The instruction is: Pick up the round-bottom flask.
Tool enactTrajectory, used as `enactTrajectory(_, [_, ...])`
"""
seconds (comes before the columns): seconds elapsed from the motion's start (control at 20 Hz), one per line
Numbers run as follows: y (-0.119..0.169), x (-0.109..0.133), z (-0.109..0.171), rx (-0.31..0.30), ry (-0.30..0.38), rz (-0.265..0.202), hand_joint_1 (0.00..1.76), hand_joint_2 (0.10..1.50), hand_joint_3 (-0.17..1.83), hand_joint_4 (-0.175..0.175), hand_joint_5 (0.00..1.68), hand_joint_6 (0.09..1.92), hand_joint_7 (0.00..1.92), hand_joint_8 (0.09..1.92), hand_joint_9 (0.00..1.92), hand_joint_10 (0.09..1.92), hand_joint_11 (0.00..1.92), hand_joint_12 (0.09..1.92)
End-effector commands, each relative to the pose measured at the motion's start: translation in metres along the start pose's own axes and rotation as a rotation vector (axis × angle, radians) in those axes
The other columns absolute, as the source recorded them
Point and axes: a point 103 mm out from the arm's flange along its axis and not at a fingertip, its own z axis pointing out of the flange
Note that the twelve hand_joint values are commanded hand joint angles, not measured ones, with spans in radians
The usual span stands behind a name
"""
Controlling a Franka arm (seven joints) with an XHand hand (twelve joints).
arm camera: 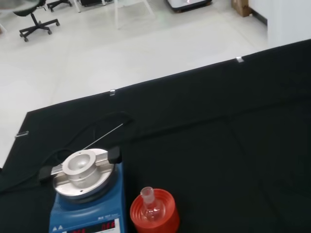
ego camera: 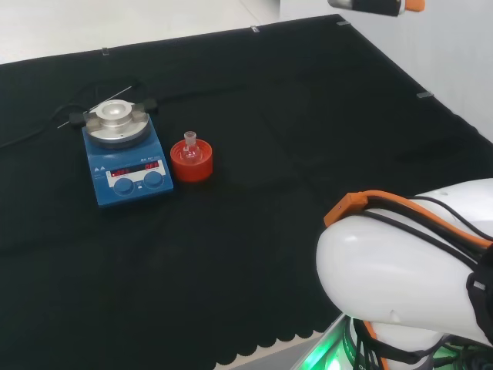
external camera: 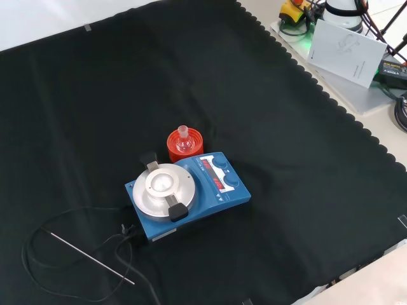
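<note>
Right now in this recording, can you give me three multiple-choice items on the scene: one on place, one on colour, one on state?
1. In the head view, the round-bottom flask stands: A) right of the blue hotplate stirrer B) on its top plate C) left of it
2. The stand under the flask is: A) cork B) red C) blue
3. The flask is: A) tipped over B) lifted C) upright in its stand

A: it stands beside the stirrer's right edge. B: the ring is red. C: its neck points up.

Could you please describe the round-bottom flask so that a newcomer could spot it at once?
Find the blue hotplate on the black cloth. Beside it in the head view stands a red ribbed ring. The small clear round-bottom flask sits in it, neck upward.
</note>
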Motion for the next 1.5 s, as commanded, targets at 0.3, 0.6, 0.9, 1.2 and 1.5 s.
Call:
enactTrajectory(0.3, [0.021,-0.065,0.038,0.054,0.102,-0.022,0.75,0.42,0.84,-0.165,0.25,0.9,0.73,0.99,0.8,0.88,0.63,1.34])
enactTrajectory(0.6, [0.027,-0.099,0.059,0.044,0.131,0.004,0.77,0.42,0.84,-0.169,0.26,0.92,0.75,1.0,0.82,0.89,0.66,1.34])
enactTrajectory(0.9, [0.025,-0.111,0.07,0.003,0.191,-0.029,0.8,0.4,0.86,-0.175,0.31,1.0,0.96,0.96,1.05,0.81,0.86,1.25])
enactTrajectory(1.2, [0.028,-0.121,0.089,0.08,0.232,-0.031,0.83,0.38,0.87,-0.175,0.35,1.05,1.06,0.93,1.18,0.74,0.99,1.19])
enactTrajectory(1.5, [0.041,-0.125,0.11,0.181,0.198,-0.052,0.84,0.38,0.88,-0.175,0.34,1.07,1.04,0.93,1.16,0.73,0.99,1.19])
